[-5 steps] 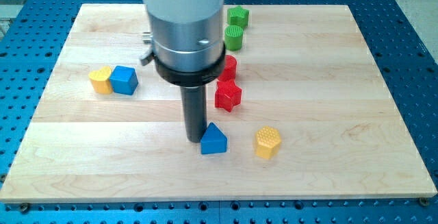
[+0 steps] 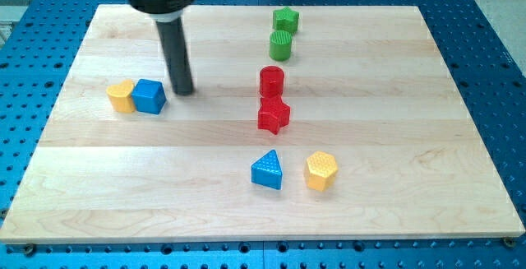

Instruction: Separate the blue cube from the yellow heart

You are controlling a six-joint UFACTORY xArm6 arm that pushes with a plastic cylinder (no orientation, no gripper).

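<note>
The blue cube (image 2: 149,96) sits at the view's left on the wooden board (image 2: 394,137), touching the yellow heart (image 2: 122,96) on its left side. My tip (image 2: 182,90) stands just to the right of the blue cube, a small gap away, slightly above its level in the view. The rod rises from there to the view's top left.
A green star (image 2: 285,20) and green cylinder (image 2: 281,45) lie at the top centre. A red cylinder (image 2: 271,81) and red star (image 2: 274,115) sit below them. A blue triangle (image 2: 267,171) and yellow hexagon (image 2: 321,170) lie lower centre.
My tip moved from beside the blue triangle up and left to just right of the blue cube. The blue triangle has shifted slightly right and turned. The cube and heart have not moved.
</note>
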